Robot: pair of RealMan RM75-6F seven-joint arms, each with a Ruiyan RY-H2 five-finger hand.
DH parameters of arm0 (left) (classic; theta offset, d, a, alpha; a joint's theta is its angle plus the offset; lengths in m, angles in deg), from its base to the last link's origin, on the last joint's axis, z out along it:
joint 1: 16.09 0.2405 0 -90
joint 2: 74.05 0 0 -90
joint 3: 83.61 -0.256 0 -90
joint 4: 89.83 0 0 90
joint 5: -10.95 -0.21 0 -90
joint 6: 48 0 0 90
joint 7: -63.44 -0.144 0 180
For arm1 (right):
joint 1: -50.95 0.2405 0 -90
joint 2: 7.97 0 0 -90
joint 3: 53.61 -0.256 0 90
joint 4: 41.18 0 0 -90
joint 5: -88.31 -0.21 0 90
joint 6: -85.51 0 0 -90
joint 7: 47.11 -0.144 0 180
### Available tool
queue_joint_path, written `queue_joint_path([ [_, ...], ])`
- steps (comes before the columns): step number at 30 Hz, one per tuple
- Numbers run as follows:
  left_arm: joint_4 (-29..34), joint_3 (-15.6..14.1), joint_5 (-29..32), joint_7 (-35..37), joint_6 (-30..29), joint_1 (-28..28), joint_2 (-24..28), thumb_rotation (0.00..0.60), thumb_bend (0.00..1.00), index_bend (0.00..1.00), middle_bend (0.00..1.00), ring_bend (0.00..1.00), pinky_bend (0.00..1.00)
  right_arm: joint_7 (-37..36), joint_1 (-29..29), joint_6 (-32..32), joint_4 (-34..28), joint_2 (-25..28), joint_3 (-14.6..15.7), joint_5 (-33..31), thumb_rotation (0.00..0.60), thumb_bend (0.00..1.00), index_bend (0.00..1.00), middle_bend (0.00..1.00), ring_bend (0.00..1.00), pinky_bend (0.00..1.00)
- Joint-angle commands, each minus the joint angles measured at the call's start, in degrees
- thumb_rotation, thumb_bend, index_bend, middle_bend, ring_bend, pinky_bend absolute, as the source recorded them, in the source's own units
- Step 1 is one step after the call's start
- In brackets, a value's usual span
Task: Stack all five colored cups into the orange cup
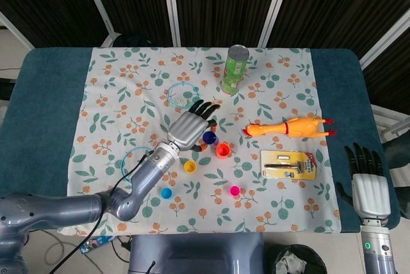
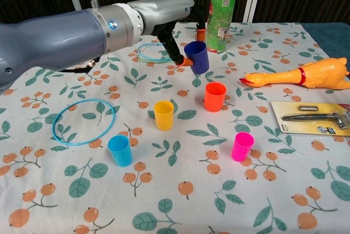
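Note:
My left hand (image 1: 191, 130) (image 2: 164, 15) holds the dark blue cup (image 1: 209, 138) (image 2: 197, 57) up off the cloth, tilted. The cup hangs just behind and to the left of the orange cup (image 1: 222, 150) (image 2: 215, 96), which stands upright. The yellow cup (image 1: 189, 166) (image 2: 163, 115), the light blue cup (image 1: 166, 193) (image 2: 120, 150) and the pink cup (image 1: 234, 191) (image 2: 242, 146) stand apart on the cloth nearer the front. My right hand (image 1: 368, 187) is held above the table's right edge with its fingers straight and nothing in it; only the head view shows it.
A tall green can (image 1: 236, 68) (image 2: 223, 11) stands at the back, close behind the raised cup. A rubber chicken (image 1: 288, 127) (image 2: 301, 75) and a packaged tool (image 1: 289, 164) (image 2: 317, 118) lie to the right. A blue ring (image 2: 82, 122) lies to the left, a small blue hoop (image 1: 179, 95) further back.

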Motion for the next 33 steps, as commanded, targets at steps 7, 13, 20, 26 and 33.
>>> queue_joint_path([
  [7, -3.5, 0.7, -2.3, 3.1, 1.4, -1.8, -3.9, 0.6, 0.25, 0.48, 0.06, 0.0, 0.0, -0.4, -0.2, 0.3, -0.3, 0.3, 0.1, 0.2, 0.6, 0.38, 0.0, 0.0, 0.0, 0.06],
  [13, -5.3, 0.4, -1.4, 1.5, 1.2, -2.6, -5.8, 0.6, 0.25, 0.48, 0.06, 0.0, 0.0, -0.6, -0.2, 0.5, -0.5, 0.5, 0.0, 0.2, 0.6, 0.38, 0.0, 0.0, 0.0, 0.06],
  [20, -6.3, 0.5, -0.8, 0.6, 1.4, -3.2, -7.0, 0.6, 0.25, 0.48, 0.06, 0.0, 0.0, -0.6, -0.1, 0.1, -0.4, 0.3, 0.1, 0.1, 0.6, 0.38, 0.0, 0.0, 0.0, 0.06],
  [26, -6.8, 0.0, 0.0, -1.2, 0.9, -3.3, -7.6, 0.6, 0.24, 0.48, 0.06, 0.0, 0.0, -0.5, -0.1, 0.0, -0.4, 0.3, 0.1, 0.0, 0.6, 0.38, 0.0, 0.0, 0.0, 0.06],
  [33, -7.1, -0.2, 0.4, -2.0, 0.7, -3.2, -7.8, 0.6, 0.24, 0.48, 0.06, 0.0, 0.0, -0.5, -0.1, 0.0, -0.5, 0.3, 0.1, -0.2, 0.6, 0.38, 0.0, 0.0, 0.0, 0.06],
])
